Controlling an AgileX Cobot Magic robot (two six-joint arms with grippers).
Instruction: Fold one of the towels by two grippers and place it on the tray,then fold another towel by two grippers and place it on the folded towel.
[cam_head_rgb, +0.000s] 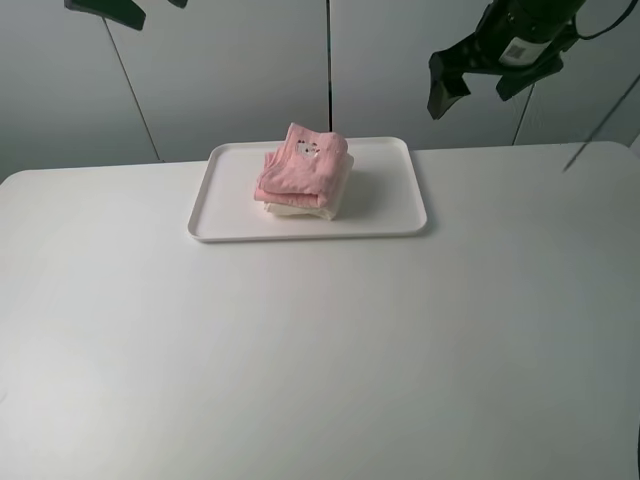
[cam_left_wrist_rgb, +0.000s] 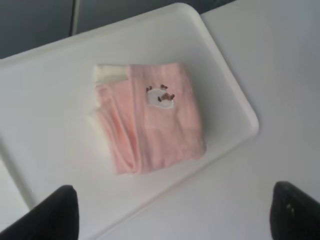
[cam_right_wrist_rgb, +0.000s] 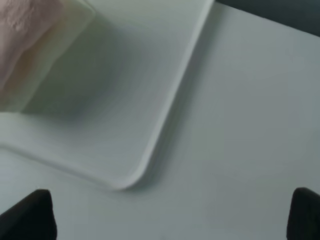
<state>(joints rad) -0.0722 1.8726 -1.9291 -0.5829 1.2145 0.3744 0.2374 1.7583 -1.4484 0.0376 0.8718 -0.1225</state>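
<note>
White table (cam_head_rgb: 320, 350), grey panelled wall (cam_head_rgb: 230, 70)

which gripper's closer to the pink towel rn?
Hard to call; probably right. The left gripper hangs open high off to the left of the pink towel. The right gripper is open, raised off to the tray's right.

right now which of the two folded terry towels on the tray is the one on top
The pale pink terry towel, with the small light patch mark, is on top. The cream-white terry towel lies under it, showing only at its edges, on the white plastic tray.
</note>
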